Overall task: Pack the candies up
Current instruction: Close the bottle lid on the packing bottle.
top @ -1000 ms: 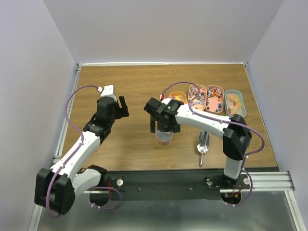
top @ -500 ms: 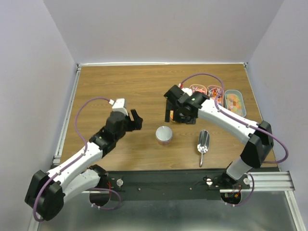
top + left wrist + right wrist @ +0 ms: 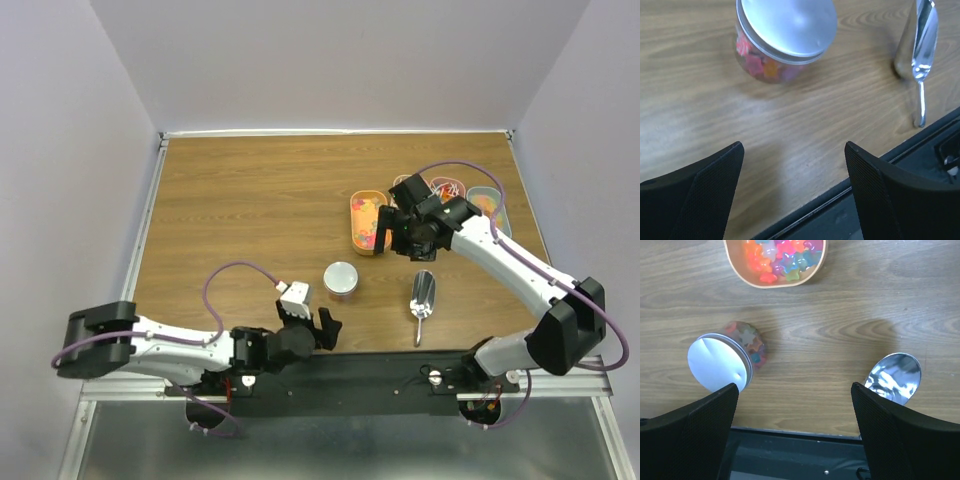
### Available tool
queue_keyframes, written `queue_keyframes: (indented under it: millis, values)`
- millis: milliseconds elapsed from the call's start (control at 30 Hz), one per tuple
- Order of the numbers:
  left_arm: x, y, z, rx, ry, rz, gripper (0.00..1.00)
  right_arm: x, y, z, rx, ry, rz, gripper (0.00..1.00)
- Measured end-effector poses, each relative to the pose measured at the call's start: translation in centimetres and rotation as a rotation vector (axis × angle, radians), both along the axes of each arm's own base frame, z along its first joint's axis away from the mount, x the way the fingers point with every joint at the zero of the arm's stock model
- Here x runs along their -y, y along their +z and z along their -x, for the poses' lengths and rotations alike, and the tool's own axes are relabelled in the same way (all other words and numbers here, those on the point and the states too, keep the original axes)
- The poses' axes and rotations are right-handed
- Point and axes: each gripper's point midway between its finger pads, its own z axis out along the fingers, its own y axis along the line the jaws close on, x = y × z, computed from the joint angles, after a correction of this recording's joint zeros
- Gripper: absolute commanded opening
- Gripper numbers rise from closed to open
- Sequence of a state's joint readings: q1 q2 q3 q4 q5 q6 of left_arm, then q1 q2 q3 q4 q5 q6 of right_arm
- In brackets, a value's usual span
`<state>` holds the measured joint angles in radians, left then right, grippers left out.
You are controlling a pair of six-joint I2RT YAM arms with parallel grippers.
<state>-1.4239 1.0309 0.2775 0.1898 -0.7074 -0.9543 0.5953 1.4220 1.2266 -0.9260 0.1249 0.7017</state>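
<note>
A wooden table point(image 3: 250, 200) is enclosed by pale walls point(image 3: 330, 60), and a black rail point(image 3: 380, 375) is fixed along its near edge. At the left, the left gripper point(image 3: 308, 322) is held low over that near edge, just in front of a small clear jar point(image 3: 341, 280). From above, only the jar's metal lid is seen. The left wrist view adds what the overhead view hides: pink, orange and purple candies point(image 3: 757, 62) are seen through the glass under the lid point(image 3: 787, 25), and the two fingers point(image 3: 705, 185) are spread wide, with only bare wood between them and nothing touched. To the right of the jar, a metal scoop point(image 3: 423, 297) is laid on the wood, handle toward the rail, apart from both grippers. Behind jar and scoop, an orange tray point(image 3: 353, 215) is filled with more candies, shown by the right wrist view to be star-shaped and of many colours. Further trays point(image 3: 488, 203) are lined up to its right, partly hidden by the right arm. The right gripper point(image 3: 388, 232) is held above the table beside the orange tray, its jaws spread wide and nothing gripped; jar, tray and scoop bowl are all seen in its own view.
</note>
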Motion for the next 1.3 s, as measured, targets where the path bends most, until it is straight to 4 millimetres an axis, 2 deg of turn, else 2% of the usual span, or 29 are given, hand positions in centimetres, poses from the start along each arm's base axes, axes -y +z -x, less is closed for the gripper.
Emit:
queue_keyframes:
  millis: [100,233,333,400,567,833,900,1100,1300]
  values:
    - [0.3,-1.6,1.5,0.028,0.021,-0.042,0.90,-0.2,-0.2,0.3,0.004,0.031,-0.017,0.99]
    - [0.2,-3.9,1.4,0.062,0.089,-0.124,0.85,-0.5,-0.8,0.8,-0.012,0.064,-0.033,0.99]
    - [1.1,-4.3,0.4,0.087,0.201,-0.127,0.84,-0.9,-0.8,0.9,-0.014,0.085,-0.047,0.99]
    - [1.6,-4.3,-0.1,0.101,0.264,-0.120,0.88,-1.1,-0.8,0.9,-0.012,0.093,-0.055,0.99]
    - [1.4,-4.2,-1.0,0.140,0.355,-0.080,0.89,-1.4,-0.7,1.0,-0.013,0.119,-0.071,0.99]
    - [-1.2,-4.3,-1.9,0.226,0.266,-0.102,0.89,-1.7,-0.8,1.2,-0.024,0.143,-0.080,0.99]
    - [-1.0,-4.2,-2.2,0.254,0.237,-0.158,0.89,-1.8,-0.9,1.2,-0.027,0.145,-0.082,0.99]
    - [1.6,-4.2,-2.3,0.307,0.163,-0.270,0.89,-2.0,-1.0,1.0,-0.024,0.146,-0.088,0.99]
    - [0.7,-4.6,-3.1,0.334,0.157,-0.340,0.89,-2.0,-1.7,1.4,-0.042,0.152,-0.094,0.99]
